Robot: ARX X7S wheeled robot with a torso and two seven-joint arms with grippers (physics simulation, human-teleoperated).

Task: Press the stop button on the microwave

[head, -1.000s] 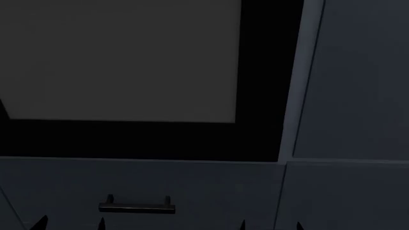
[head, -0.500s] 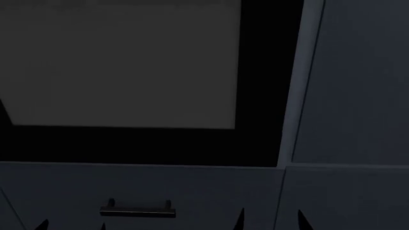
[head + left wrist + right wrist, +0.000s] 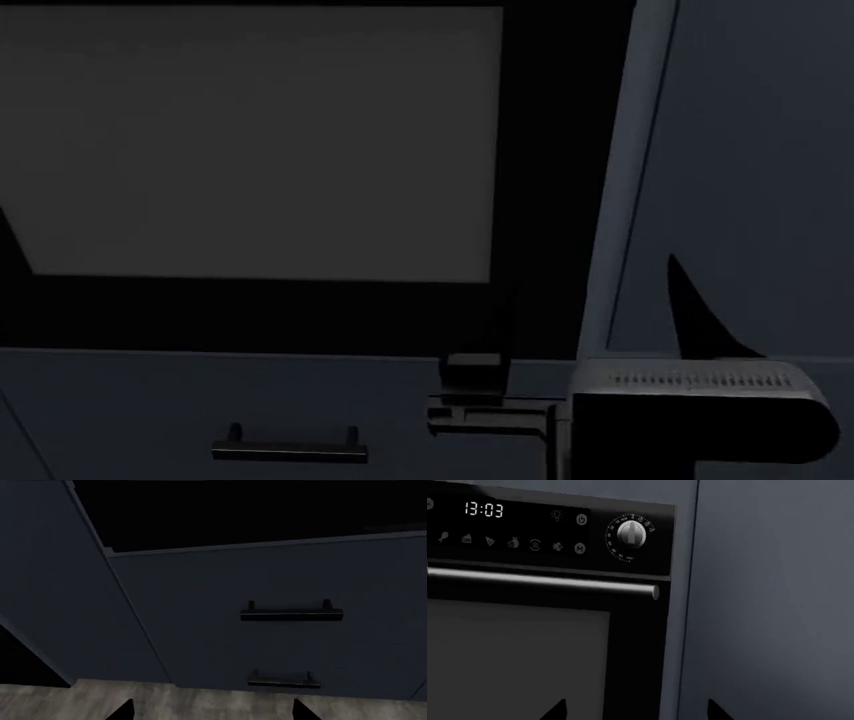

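Observation:
A black built-in appliance with a grey glass door [image 3: 254, 140] fills the head view. The right wrist view shows its control panel [image 3: 527, 530]: a clock reading 13:03 [image 3: 484, 510], a row of small icon buttons [image 3: 535, 545], a power symbol [image 3: 582, 519], a silver knob [image 3: 630, 533] and a bar handle [image 3: 547, 582]. I cannot tell which one is a stop button. My right gripper [image 3: 587, 285] is open and empty, raised before the appliance's right edge; it also shows in its wrist view [image 3: 635, 711]. My left gripper [image 3: 212, 711] is open, low, facing drawers.
Dark blue-grey cabinet fronts surround the appliance, with a tall panel [image 3: 761, 170] to its right. A drawer with a black bar handle [image 3: 290, 447] sits below it. The left wrist view shows two drawer handles [image 3: 291, 612] [image 3: 283, 680] and grey floor [image 3: 200, 702].
My right arm has risen into the head view, its wrist block and fingers now before the appliance's lower right corner. The left fingertips have dropped out of the head view.

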